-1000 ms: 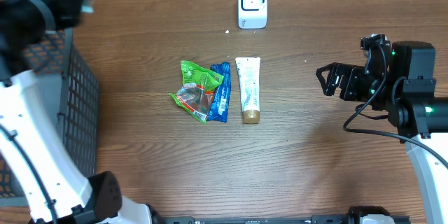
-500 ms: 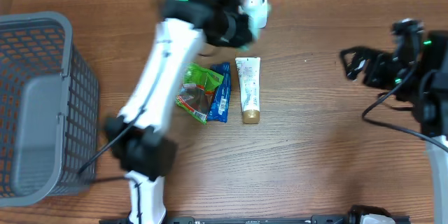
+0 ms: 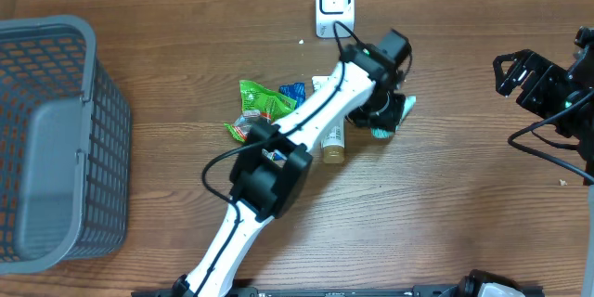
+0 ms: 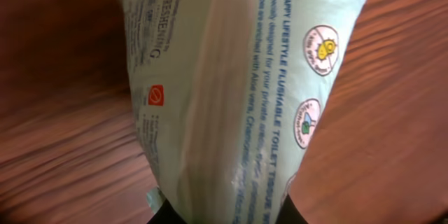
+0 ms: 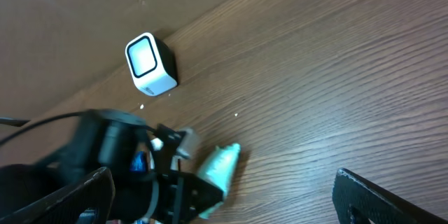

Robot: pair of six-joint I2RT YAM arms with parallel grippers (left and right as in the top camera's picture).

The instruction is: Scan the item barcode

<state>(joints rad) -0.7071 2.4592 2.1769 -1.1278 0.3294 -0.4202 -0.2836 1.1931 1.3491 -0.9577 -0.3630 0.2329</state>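
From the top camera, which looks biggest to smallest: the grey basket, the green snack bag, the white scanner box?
1. Grey mesh plastic basket: biggest by far.
2-3. Crinkly green snack bag and white box-shaped scanner come next, in that order; the robot arm hides part of the bag, but it still looks bigger.

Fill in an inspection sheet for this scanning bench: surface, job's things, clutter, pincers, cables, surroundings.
Surface: wooden table, a few pale specks.
Job's things: white scanner at the far edge; tissue pack held in front of it; green packet, blue packet and cream tube lying together mid-table.
Clutter: nothing seen.
Grippers: left pincer shut on the tissue pack; right pincer open, holding nothing, far right.
Cables: black cable looping off the left arm; another under the right arm.
Surroundings: grey basket at the left.
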